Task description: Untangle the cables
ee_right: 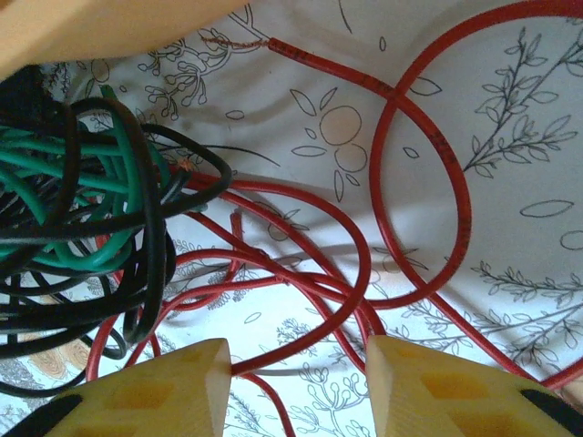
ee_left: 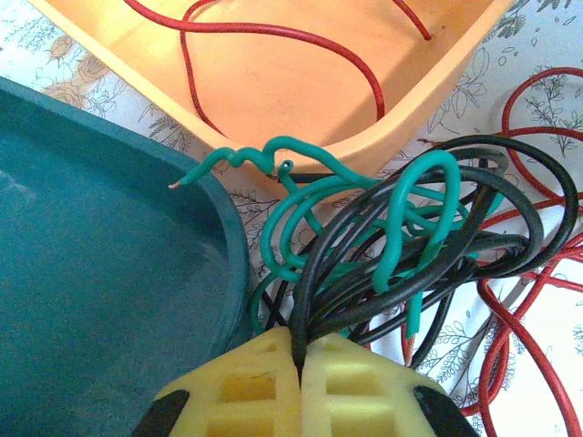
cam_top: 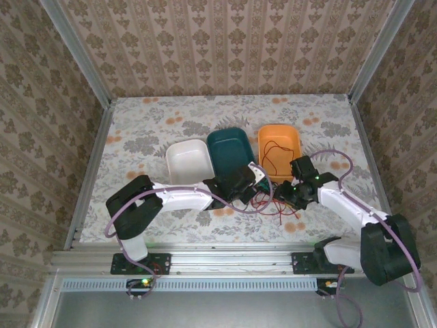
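The cables lie as a tangle (cam_top: pixel 271 202) on the table just in front of the orange bin (cam_top: pixel 293 137). Black cables (ee_left: pixel 428 264) and green cables (ee_left: pixel 301 155) are knotted together, with red cables (ee_left: pixel 537 300) looped to the right of them. My left gripper (ee_left: pixel 299 350) is shut on a black strand that rises out of the knot. One red cable (ee_left: pixel 273 32) lies inside the orange bin (ee_left: pixel 273 100). My right gripper (ee_right: pixel 296 364) stands open low over red loops (ee_right: pixel 428 137), and one red strand crosses between its fingers. The green-black knot (ee_right: pixel 82 209) sits to its left.
Three bins stand in a row behind the tangle: white (cam_top: pixel 172 164), teal (cam_top: pixel 212 147) and orange. The teal bin's rim (ee_left: pixel 228 237) is close to the left of my left gripper (cam_top: pixel 256 179). My right gripper (cam_top: pixel 285 195) is just in front of the orange bin.
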Motion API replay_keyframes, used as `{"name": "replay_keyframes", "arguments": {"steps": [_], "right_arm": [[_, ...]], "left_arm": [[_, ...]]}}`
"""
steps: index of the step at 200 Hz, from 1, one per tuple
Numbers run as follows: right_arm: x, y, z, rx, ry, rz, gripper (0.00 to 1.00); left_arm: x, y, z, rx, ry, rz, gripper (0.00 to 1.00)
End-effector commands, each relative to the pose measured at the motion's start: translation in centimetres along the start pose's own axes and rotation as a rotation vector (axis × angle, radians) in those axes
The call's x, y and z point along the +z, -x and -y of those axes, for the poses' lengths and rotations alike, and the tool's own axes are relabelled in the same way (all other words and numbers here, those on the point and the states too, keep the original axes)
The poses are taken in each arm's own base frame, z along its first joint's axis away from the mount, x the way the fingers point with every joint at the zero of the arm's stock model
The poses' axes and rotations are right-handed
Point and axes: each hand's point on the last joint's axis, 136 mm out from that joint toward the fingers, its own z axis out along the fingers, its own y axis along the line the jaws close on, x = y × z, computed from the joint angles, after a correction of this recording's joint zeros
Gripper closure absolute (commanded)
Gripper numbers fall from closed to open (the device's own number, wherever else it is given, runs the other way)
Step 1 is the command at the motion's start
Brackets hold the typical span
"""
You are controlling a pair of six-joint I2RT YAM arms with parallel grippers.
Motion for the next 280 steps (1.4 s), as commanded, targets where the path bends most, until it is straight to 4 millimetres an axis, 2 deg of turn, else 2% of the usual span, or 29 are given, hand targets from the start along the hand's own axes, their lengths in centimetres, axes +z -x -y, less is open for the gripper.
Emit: {"name": "replay_keyframes", "arguments": {"steps": [1, 37, 44, 65, 70, 76, 100, 124, 148, 186, 215, 280], "right_arm": [[-0.1, 0.7, -1.2, -0.025, 0.043, -0.005, 0.55], [0.3, 1.1, -1.4, -0.026, 0.059, -0.004, 0.58], [0.3, 1.1, -1.3, -0.024, 0.055, -0.003, 0.64], [-0.3, 1.5, -0.6, -0.007, 0.022, 0.037, 0.92], [-0.6, 1.3, 0.1, 0.009, -0.007, 0.038, 0.97], [-1.0, 1.4, 0.5, 0.02, -0.029, 0.058, 1.0], [-3.3, 2.2, 1.9, 0.089, -0.081, 0.186, 1.0], [-6.7, 3.6, 1.6, 0.128, -0.05, 0.341, 1.0], [-11.2, 5.6, 0.1, 0.08, 0.008, 0.505, 1.0], [-20.6, 8.3, -4.8, -0.071, 0.174, 0.772, 1.0], [-26.8, 9.9, -7.2, -0.126, 0.24, 0.96, 1.0], [-35.6, 12.4, -11.2, -0.174, 0.346, 1.213, 1.0]], "left_arm": [[-0.3, 0.5, -0.2, -0.008, 0.009, 0.017, 1.0], [-0.3, 0.5, -0.1, -0.001, 0.008, 0.015, 1.0], [-0.3, 0.6, 0.0, 0.002, 0.005, 0.016, 1.0], [-0.3, 0.6, 0.0, 0.007, 0.006, 0.013, 1.0], [-0.3, 0.6, 0.1, 0.009, 0.005, 0.013, 1.0], [-0.3, 0.6, 0.1, 0.009, 0.005, 0.014, 1.0], [-0.3, 0.6, 0.2, 0.013, 0.004, 0.016, 1.0], [-0.2, 0.7, 0.3, 0.014, -0.002, 0.014, 1.0], [-0.2, 0.6, 0.4, 0.017, -0.006, 0.01, 1.0], [-0.1, 0.5, 0.6, 0.021, -0.011, 0.007, 1.0], [0.0, 0.5, 0.6, 0.022, -0.011, 0.005, 1.0], [0.1, 0.5, 0.7, 0.029, -0.011, -0.001, 1.0]]}}
